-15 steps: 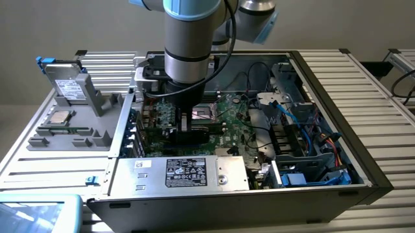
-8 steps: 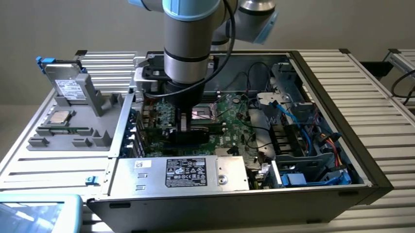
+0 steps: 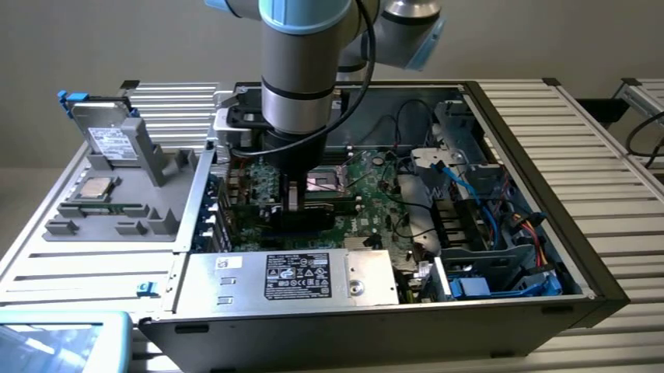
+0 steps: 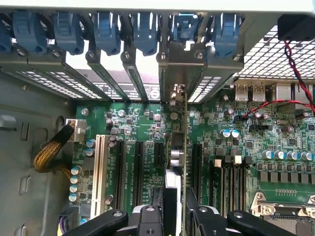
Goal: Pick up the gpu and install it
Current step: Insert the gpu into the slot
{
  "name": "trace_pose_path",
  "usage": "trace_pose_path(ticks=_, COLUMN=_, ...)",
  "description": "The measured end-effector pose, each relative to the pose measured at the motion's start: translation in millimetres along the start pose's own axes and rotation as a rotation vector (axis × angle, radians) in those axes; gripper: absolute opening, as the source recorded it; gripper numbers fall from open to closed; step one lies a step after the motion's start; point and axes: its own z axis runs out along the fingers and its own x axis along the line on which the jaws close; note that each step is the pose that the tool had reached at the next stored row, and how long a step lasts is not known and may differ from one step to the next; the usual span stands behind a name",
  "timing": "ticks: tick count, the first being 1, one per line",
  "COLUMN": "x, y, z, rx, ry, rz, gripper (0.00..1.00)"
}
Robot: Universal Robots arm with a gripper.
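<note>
The gripper [image 4: 173, 216] is grasping the gpu [image 4: 178, 162] edge-on above the motherboard [image 4: 147, 123]; seating is underway; pressing toward six o'clock requires slot alignment.

Quick headcount of what's on the bench right now

One robot arm [image 3: 295, 70] with one gripper [image 4: 173, 216], one open PC case [image 3: 581, 256], one motherboard [image 4: 147, 128] in it, and one gpu [image 4: 184, 162] standing on edge between the slots. One power supply [image 3: 301, 278] with one big label. In the wrist view I count seven blue slot latches [image 4: 106, 29] along the back edge, one white expansion slot [image 4: 100, 167] plus at least three black ones, and one bundle of yellow wires [image 4: 49, 155]. Outside the case: one grey parts tray [image 3: 124, 194], one drive box [image 3: 109, 136], one CPU chip [image 3: 99, 186], one memory stick [image 3: 104, 208].
</note>
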Motion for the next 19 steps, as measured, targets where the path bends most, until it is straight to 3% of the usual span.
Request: trace_pose_path(ticks=19, x=0.0, y=1.6, z=2.8, rx=0.0010, ry=-0.0002, rz=0.002, gripper=0.28)
